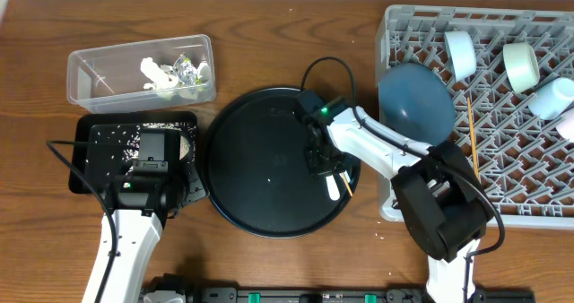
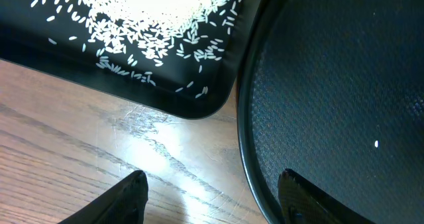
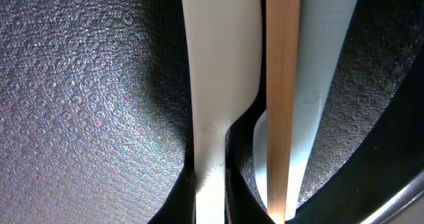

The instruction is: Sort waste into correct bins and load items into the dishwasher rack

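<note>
- While the right gripper [image 1: 326, 162] is pressing its jaws together, it is apparently pinching the thin handle of one white plastic knife [image 3: 218, 65], which is lying on the large round black tray [image 1: 251, 142].
- A second, pale light-blue knife and a thin wooden chopstick [image 3: 281, 85] are lying just beside it, and the chopstick is overlapping that second knife.
- I am judging the pinched knife to be light, stiff and smooth, so it is probably slipping easily. The flat narrow handle is offering a better hold than the blade end.
- The chopstick is looking light and rigid too, and it is likely rolling away if a finger is nudging it.
- The left gripper [image 2: 212, 197] is hanging spread and empty over the wooden table [image 2: 99, 131], near the shallow black rectangular tray [image 2: 199, 98] holding loose white rice grains [image 2: 152, 25].
- The large square grey plastic dishwasher rack [image 1: 529, 160] is standing just beside the round tray, on its right.
</note>
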### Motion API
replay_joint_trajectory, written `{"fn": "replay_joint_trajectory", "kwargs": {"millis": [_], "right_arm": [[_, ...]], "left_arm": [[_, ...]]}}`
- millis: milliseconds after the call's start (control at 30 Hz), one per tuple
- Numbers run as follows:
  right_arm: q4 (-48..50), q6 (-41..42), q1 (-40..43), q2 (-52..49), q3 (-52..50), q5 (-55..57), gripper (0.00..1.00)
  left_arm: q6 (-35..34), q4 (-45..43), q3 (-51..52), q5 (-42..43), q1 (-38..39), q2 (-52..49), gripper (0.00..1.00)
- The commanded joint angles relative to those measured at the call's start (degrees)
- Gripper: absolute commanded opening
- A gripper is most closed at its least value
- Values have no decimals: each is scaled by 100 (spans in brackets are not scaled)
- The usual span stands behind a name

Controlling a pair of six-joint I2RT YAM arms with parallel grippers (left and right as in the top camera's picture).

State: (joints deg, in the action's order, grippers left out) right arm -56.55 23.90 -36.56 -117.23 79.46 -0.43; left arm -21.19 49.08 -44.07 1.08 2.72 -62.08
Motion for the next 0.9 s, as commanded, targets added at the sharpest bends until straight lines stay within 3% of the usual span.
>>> {"fn": "replay_joint_trajectory", "kwargs": {"millis": [0,533,867], "right_arm": [[-155,50,-26,-4,107,15,1],[-396,-317,92,1781,568,367,1],[-1016,-868,1355,3279,568,662,1]], "left_arm": [[-52,17,-68,-48,-24,-2,65],[-52,15,-68,-48,-24,-2,65],[-52,13,-68,-48,-24,-2,65]]}}
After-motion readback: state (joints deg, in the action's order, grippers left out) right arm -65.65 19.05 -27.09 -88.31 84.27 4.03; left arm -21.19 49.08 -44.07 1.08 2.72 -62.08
